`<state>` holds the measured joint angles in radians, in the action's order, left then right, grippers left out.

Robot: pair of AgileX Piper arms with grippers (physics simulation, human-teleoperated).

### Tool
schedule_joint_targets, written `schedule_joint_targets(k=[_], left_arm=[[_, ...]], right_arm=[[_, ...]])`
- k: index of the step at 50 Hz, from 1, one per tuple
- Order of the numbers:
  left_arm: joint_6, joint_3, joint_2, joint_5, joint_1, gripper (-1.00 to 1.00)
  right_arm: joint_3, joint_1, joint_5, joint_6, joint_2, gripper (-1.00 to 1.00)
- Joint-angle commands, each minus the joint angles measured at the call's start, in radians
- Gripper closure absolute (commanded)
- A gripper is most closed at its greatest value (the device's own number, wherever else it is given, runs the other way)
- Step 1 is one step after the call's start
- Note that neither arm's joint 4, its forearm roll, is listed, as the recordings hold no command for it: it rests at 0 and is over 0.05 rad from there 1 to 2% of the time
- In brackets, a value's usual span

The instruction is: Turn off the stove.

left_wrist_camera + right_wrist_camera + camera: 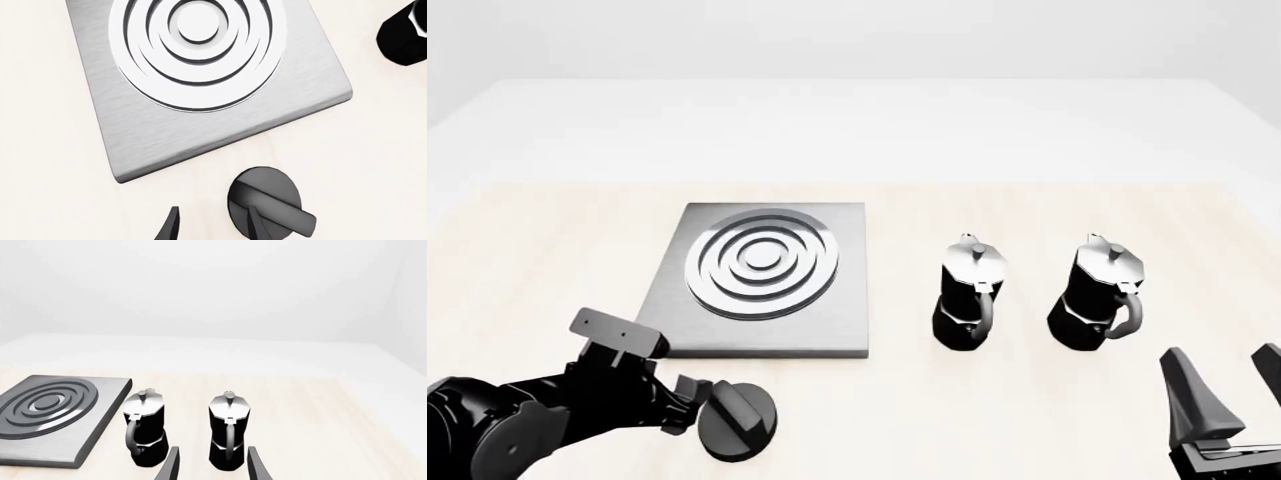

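The stove (pixel 827 320) is a flat brushed-grey slab with concentric silver burner rings, at the table's left middle. Its round black ridged knob (pixel 737 422) lies on the table just in front of the slab. My left gripper (pixel 694 405) is right at the knob's left side. In the left wrist view the stove (pixel 200 125) fills the upper part of the picture. There the left gripper (pixel 212 226) is open: one finger overlaps the knob (pixel 267 195), the other stands beside it over bare table. My right gripper (pixel 1225 385) is open and empty at the front right.
Two black-and-silver moka pots (pixel 968 295) (pixel 1094 295) stand upright right of the stove. They also show in the right wrist view (pixel 143 427) (pixel 229 430), just beyond the right gripper (pixel 213 467). One pot's edge shows in the left wrist view (pixel 403 35).
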<state>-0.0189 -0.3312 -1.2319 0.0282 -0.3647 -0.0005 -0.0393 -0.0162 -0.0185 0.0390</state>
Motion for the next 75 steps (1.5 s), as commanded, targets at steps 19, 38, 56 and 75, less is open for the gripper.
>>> schedule_joint_targets(k=[19,38,56,75], left_arm=[[0.07,-0.078,-0.078,-0.004,0.023,-1.0],[0.025,-0.081,-0.155,-0.088,-0.037,-1.0],[-0.003,-0.091,-0.164,-0.115,-0.085,-1.0],[0.056,-0.139,-0.111,-0.039,-0.043,-1.0]], right_arm=[[0.0,0.001,-0.002,0.0,0.002,-1.0],[0.0,0.002,-0.002,0.002,0.001,-1.0],[0.0,0.004,0.011,0.008,-0.014,-1.0],[0.0,0.003,0.015,0.012,-0.019,-1.0]])
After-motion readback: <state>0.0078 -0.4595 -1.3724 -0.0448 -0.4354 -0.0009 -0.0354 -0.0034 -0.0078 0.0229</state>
